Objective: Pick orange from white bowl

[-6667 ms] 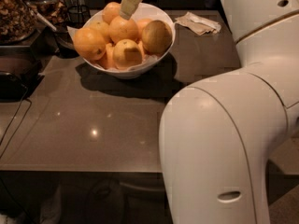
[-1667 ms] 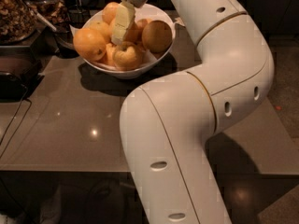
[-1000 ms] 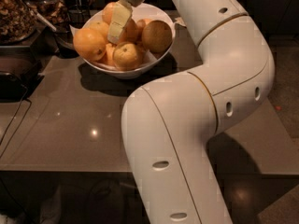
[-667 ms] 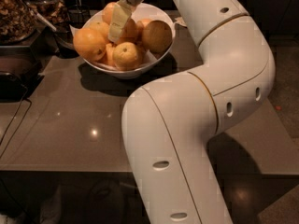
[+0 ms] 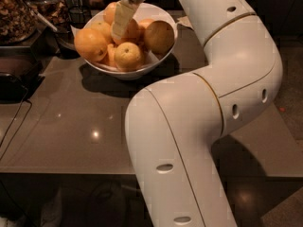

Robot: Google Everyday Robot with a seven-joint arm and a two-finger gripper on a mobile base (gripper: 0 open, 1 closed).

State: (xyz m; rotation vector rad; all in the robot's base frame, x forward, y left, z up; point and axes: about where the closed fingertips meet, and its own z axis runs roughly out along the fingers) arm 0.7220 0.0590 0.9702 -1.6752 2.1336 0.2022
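- Tall dark glass jars [image 5: 16,13] with brownish contents stand at the table's far-left corner, left of the bowl and apart from it.
- A dark, flat-topped object [image 5: 12,79] sits along the left edge; what it is cannot be made out.
- The smooth grey table [image 5: 71,126] reflects small spots of light on its near-left part.
- The large, round, glossy white bowl [image 5: 124,73] sits near the far edge, left of the middle, upright and casting a shadow toward the near edge.
- The round oranges [image 5: 90,44] are heaped inside the bowl above its rim: a big one at the left, a smaller one at the front, and a duller, browner one on the right.
- The pale beige gripper [image 5: 119,30] hangs from a white wrist at the frame's top, tilted slightly, its tip down among the upper oranges at the heap's centre; I cannot tell whether it is grasping one.
- A crumpled white paper [image 5: 182,21] lies by the far edge, just right of the bowl.
- The bulky white robot arm [image 5: 189,126] rises from the near edge, bends at a wide elbow toward the right edge, then slants back up and left over the bowl.
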